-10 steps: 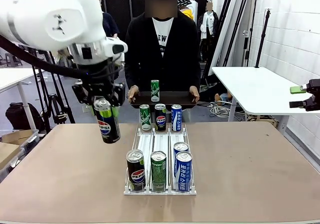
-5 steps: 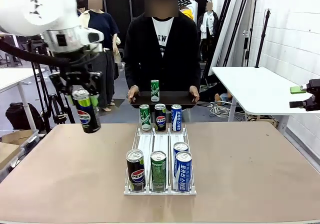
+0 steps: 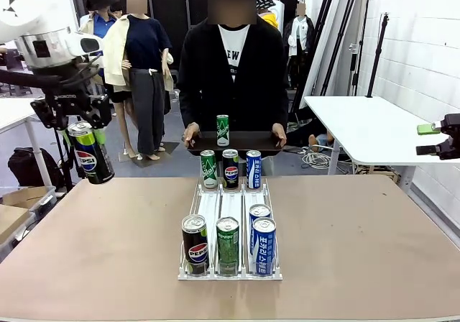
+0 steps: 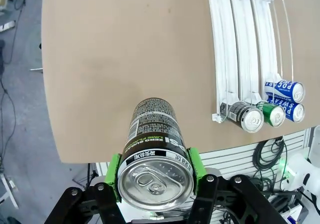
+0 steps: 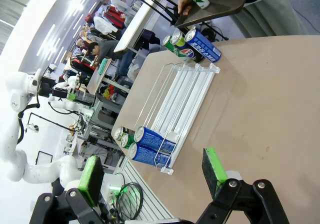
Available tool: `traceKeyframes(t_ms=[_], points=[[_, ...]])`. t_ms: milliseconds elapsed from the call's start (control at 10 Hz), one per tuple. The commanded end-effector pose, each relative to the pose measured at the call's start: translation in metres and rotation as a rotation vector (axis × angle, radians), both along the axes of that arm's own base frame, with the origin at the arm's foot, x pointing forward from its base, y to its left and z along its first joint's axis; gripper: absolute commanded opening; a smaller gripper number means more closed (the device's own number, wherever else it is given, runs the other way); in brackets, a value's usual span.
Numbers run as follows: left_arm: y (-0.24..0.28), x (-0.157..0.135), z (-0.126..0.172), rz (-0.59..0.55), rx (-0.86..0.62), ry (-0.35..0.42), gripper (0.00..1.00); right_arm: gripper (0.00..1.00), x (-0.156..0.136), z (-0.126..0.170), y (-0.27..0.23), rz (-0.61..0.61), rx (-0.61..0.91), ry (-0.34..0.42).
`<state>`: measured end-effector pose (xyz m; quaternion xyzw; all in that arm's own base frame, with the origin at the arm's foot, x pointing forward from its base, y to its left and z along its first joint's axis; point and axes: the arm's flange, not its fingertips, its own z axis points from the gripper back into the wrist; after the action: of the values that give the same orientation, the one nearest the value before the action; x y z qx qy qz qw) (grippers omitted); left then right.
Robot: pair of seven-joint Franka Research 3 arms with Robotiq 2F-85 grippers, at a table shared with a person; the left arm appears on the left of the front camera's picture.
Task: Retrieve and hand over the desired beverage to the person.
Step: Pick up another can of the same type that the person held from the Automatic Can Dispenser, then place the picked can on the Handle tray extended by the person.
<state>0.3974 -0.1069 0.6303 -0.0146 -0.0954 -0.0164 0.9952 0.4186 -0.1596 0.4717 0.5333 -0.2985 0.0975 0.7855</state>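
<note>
My left gripper (image 3: 85,139) hangs above the table's far left corner, shut on a black Pepsi can (image 3: 92,164) with green trim. The left wrist view looks down on the can's top (image 4: 155,176), clamped between the green pads (image 4: 194,162). Across the table the person (image 3: 231,70) holds a black tray (image 3: 248,143) with both hands; one green can (image 3: 223,130) stands on it. Off the table's right side, my right gripper (image 3: 428,139) stays open and holds nothing; in the right wrist view its pads (image 5: 215,171) stand wide apart.
A white rack (image 3: 219,205) at the table's middle holds three cans at its far end (image 3: 231,168) and several at its near end (image 3: 228,246). A white side table (image 3: 366,124) stands at the right. Bare tabletop (image 3: 93,243) lies left of the rack.
My left arm has carried the Pepsi can leftward, away from the rack, and a little higher. The right gripper, the person and the tray have stayed still.
</note>
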Motion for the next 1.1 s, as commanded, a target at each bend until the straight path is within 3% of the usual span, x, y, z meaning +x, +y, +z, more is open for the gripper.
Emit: traceKeyframes(t_ms=[0,1000], points=[[0.007,-0.002,0.008,-0.02,-0.015,-0.001,0.0,1.0,0.0,0.0,0.001,0.003,0.012,-0.006],[0.003,0.0,0.0,0.004,-0.001,0.004,0.0,1.0,0.0,0.0,0.001,0.003,0.012,-0.006]])
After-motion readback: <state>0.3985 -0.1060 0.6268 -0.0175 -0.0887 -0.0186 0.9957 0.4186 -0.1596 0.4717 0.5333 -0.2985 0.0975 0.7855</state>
